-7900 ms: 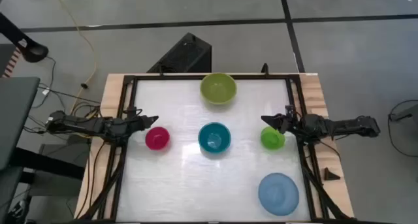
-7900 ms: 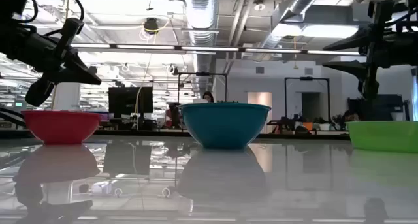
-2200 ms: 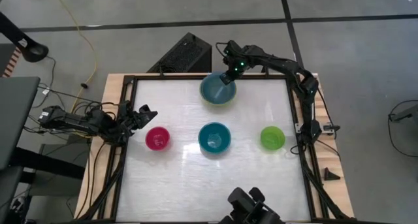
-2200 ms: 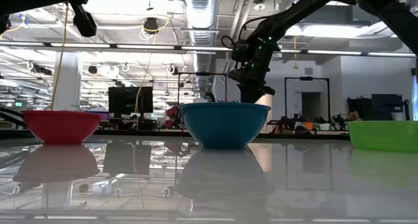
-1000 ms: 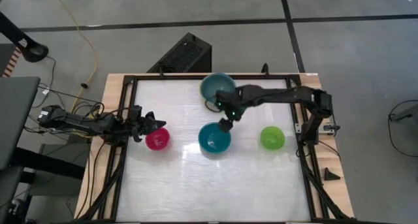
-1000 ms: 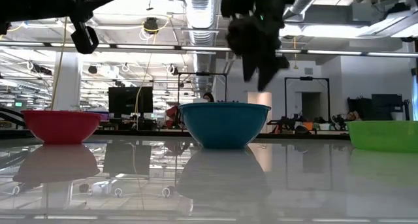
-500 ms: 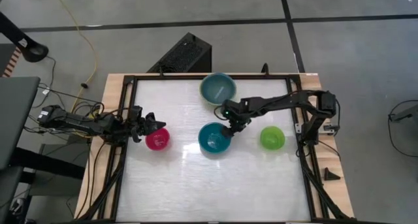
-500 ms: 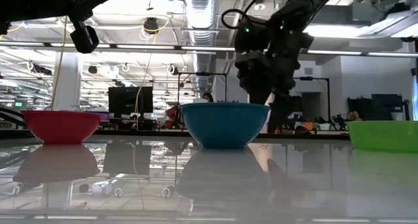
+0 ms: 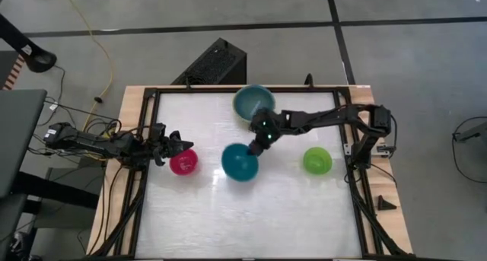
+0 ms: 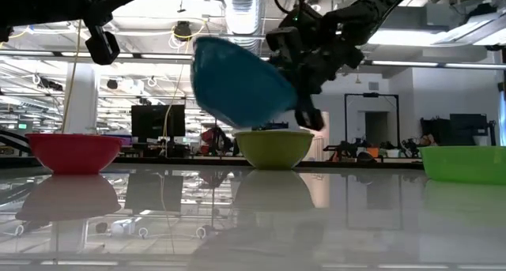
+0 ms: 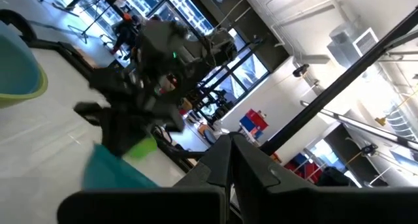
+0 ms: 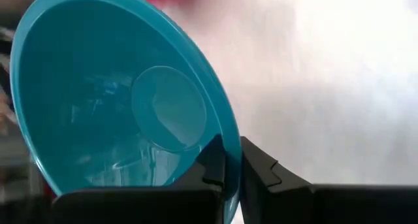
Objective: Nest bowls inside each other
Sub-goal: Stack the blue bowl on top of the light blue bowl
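My right gripper is shut on the medium teal bowl, which hangs tilted above the table's middle. The large olive-green bowl stands at the far edge with the light blue bowl inside it. The small magenta-pink bowl stands on its base at the left, and the bright green bowl on its base at the right. My left gripper hovers shut just beyond the pink bowl, holding nothing. My right gripper pinches the teal bowl's rim on its far right side, one finger inside the bowl and one outside. The fingers come slanting down from the table's far right. The bowl is lifted clear of the table and steeply tilted.
Black frame rails run along the table's left and right edges. The near half of the white tabletop holds nothing. Beyond the far edge a black box sits on the floor.
My right gripper has come down from the far bowls to the teal bowl's far right rim and shut on it. The bowl, which stood on the table, is now lifted clear, tipped steeply and shifted a little toward the left.
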`<control>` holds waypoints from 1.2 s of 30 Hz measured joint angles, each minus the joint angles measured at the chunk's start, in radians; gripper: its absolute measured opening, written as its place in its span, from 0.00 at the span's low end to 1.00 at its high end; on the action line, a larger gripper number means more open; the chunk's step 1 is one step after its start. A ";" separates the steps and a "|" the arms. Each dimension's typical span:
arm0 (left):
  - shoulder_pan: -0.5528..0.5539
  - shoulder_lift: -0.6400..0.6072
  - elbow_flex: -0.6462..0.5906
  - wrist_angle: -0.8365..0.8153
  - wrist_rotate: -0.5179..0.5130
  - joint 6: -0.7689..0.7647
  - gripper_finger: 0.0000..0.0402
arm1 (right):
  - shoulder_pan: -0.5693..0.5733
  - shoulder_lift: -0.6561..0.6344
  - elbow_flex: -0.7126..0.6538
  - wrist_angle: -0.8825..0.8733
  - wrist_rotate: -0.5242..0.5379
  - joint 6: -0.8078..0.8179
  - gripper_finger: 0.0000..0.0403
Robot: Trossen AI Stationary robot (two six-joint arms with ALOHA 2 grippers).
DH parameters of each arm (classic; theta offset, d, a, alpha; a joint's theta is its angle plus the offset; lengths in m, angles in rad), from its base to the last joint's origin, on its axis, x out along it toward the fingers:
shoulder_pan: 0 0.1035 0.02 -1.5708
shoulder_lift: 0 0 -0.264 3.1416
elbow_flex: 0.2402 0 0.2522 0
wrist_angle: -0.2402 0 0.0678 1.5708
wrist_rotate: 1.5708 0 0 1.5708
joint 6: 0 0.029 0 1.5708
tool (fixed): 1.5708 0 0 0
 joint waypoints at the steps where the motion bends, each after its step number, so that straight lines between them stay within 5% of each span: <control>1: 0.000 0.000 0.000 0.000 0.000 -0.002 0.00 | -0.016 0.000 0.001 0.044 0.002 0.001 0.10; 12: 0.000 0.000 0.000 -0.003 0.001 -0.036 0.00 | -0.316 -0.088 0.010 0.103 0.154 0.023 0.10; 20: 0.000 0.000 0.000 -0.004 -0.023 -0.015 0.00 | -0.529 -0.103 0.112 -0.275 0.168 -0.091 0.10; 36: 0.000 0.000 0.000 -0.009 -0.071 -0.001 0.00 | -0.525 0.161 0.521 -0.756 0.241 -0.291 0.10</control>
